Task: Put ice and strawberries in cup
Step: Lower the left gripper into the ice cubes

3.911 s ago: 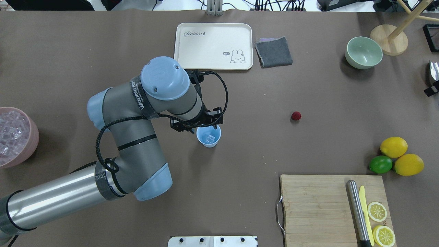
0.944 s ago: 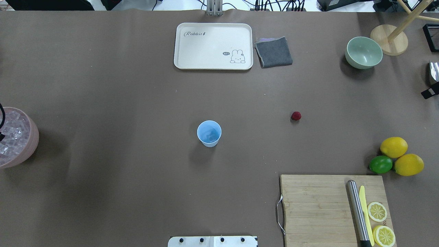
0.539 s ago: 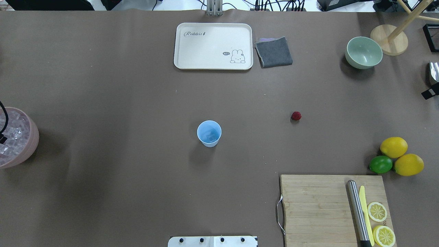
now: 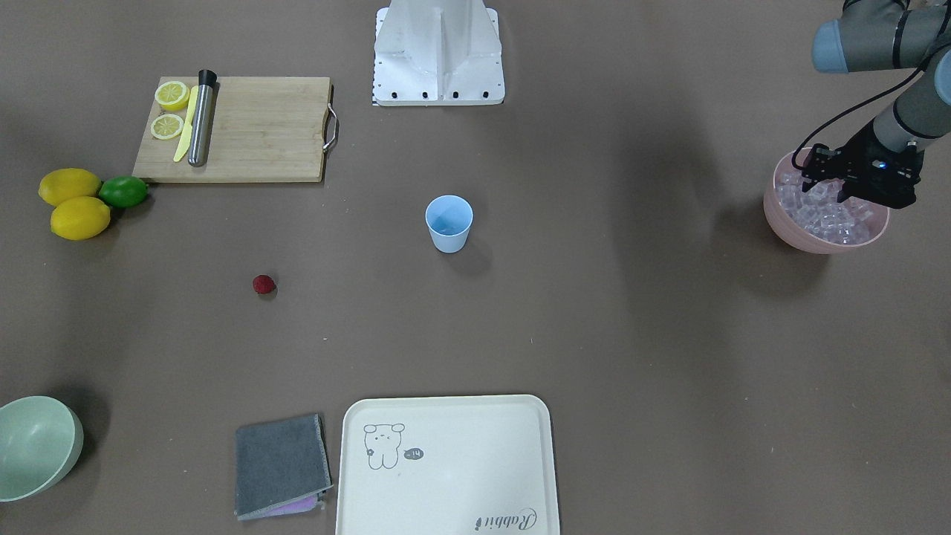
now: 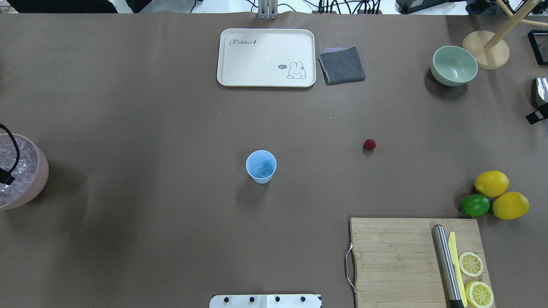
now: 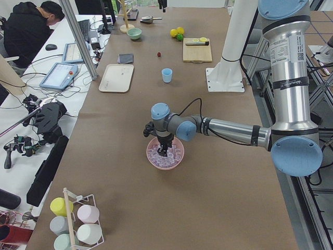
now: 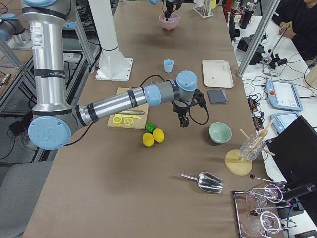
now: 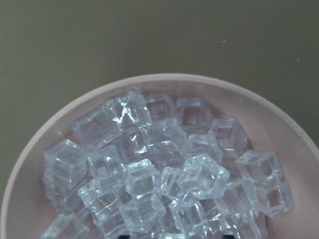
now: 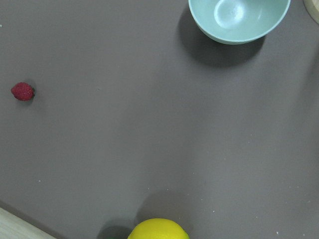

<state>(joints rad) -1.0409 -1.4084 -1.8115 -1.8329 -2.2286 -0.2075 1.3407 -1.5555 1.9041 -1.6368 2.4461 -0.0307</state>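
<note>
The light-blue cup [image 5: 261,166] stands upright mid-table, also in the front view [image 4: 449,223]; a clear cube shows faintly inside it. The dark-red strawberry [image 5: 370,144] lies on the table to its right, apart from it, and shows in the right wrist view [image 9: 22,91]. My left gripper [image 4: 854,186] hangs over the pink bowl [image 4: 825,241] of ice cubes [image 8: 144,174], fingers spread, low at the ice. My right gripper [image 7: 184,121] hovers between the lemons and the green bowl; I cannot tell if it is open.
A cutting board [image 5: 411,261] with knife, steel tube and lemon halves lies front right. Two lemons and a lime [image 5: 475,205] sit beside it. A mint-green bowl [image 5: 454,65], grey cloth [image 5: 341,64] and cream tray [image 5: 265,57] stand at the back.
My left arm has left the cup and gone to the pink ice bowl at the far left. Over the last second its cable has come further over the bowl.
</note>
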